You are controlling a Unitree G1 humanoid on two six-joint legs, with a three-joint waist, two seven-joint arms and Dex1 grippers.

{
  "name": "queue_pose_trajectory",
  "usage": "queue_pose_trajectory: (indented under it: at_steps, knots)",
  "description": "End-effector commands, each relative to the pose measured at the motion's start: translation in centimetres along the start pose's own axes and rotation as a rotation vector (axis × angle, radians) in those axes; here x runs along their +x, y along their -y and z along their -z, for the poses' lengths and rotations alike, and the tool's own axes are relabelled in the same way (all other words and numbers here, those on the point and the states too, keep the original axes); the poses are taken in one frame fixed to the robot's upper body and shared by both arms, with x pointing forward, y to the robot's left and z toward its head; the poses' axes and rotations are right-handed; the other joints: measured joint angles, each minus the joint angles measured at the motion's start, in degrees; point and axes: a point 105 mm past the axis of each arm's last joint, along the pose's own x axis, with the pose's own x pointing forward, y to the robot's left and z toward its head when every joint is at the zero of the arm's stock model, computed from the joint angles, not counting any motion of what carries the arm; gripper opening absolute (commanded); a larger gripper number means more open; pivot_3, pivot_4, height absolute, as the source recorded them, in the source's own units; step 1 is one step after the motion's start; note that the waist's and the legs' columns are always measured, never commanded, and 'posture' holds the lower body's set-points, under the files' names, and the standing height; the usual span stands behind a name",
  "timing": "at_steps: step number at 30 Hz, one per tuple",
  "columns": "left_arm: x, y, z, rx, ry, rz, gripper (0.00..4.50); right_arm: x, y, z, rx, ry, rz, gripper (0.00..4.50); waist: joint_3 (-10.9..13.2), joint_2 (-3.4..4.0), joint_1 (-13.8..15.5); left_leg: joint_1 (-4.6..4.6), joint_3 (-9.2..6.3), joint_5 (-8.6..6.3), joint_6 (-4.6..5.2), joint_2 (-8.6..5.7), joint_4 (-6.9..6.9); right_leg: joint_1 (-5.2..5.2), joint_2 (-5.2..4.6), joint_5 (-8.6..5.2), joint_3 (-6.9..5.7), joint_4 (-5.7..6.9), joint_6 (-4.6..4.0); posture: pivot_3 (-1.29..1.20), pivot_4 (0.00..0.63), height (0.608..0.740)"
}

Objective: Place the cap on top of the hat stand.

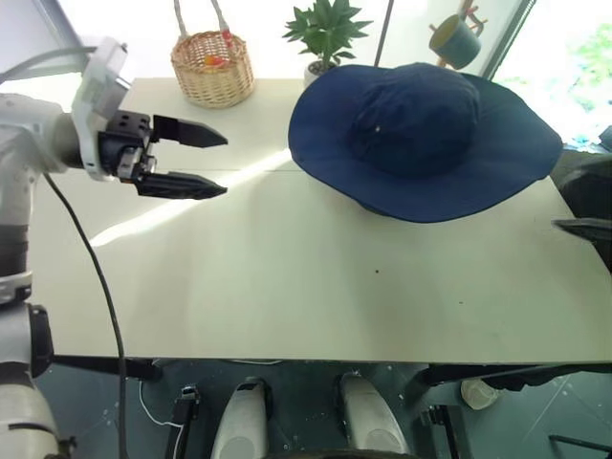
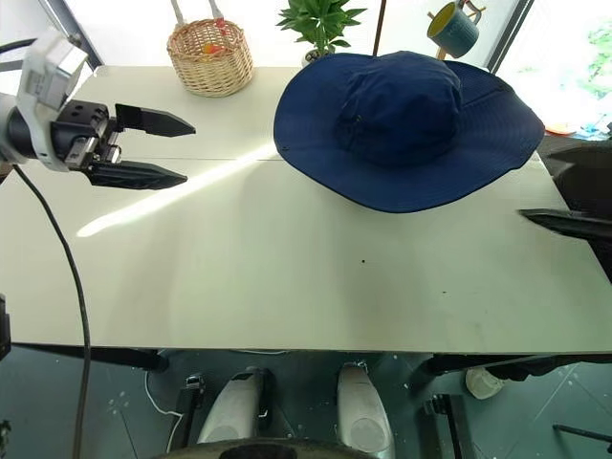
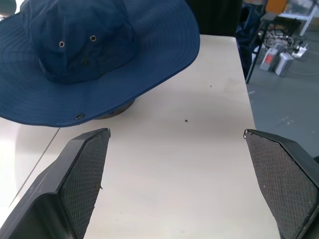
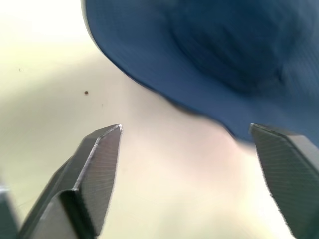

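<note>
- The cap (image 1: 421,134), navy blue with a wide floppy brim, sits on the hat stand on the far right part of the pale worktop (image 1: 287,277), its crown up and its brim spread round it.
- Under the brim, in the left wrist view, a dark rounded edge shows between the cap and the worktop; this looks like the base of the hat stand (image 3: 115,110), and the cap covers everything above it.
- Small metal eyelets dot the crown, and one more sits on the edge of the brim.
- The left tool (image 1: 212,163) hovers over the left part of the worktop, well apart from the cap, pointing across towards it; its two black fingers stand wide apart with nothing between them.
- The right tool (image 4: 187,132) has its fingers spread wide too, with nothing between them; in its own wrist view the brim of the cap lies just beyond the fingertips, and whether it touches them cannot be told.
- At the right edge of the right eye view one dark finger (image 2: 564,223) of it pokes in over the worktop, clear of the brim.
- A woven basket (image 1: 212,69) with a tall handle stands at the far left of the worktop; inside it lie small red and yellow things, too small to name.
- A potted green plant (image 1: 327,33) stands beside the basket, just behind the cap.
- A teal mug (image 2: 453,29) hangs on a thin pole behind the cap.
</note>
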Motion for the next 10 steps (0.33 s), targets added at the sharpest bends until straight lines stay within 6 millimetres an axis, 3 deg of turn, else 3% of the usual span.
queue_pose_trajectory:
  at_steps: [1, 10]
  knots:
    - [-1.2, -0.2, -0.4, 0.041, -0.011, -0.031, 4.5, -1.7, 0.6, -0.3, 0.06, 0.025, 0.022, 4.26, 0.0, 0.0, -0.3, 0.01, 0.0, 0.0, 0.0, 0.01, -0.01, 0.0, 0.01, 0.0, 0.0, 0.0, 0.0, 0.0, 0.15, 0.74]
    - [-1.4, -0.6, -0.2, 0.047, -0.009, -0.044, 4.5, -1.5, 0.2, 2.7, 0.205, 0.029, 0.026, 4.26, 0.0, 0.0, 0.0, -0.03, 0.0, 0.0, 0.0, 0.0, 0.0, 0.0, 0.0, 0.0, 0.0, -0.01, 0.02, 0.0, 0.15, 0.74]
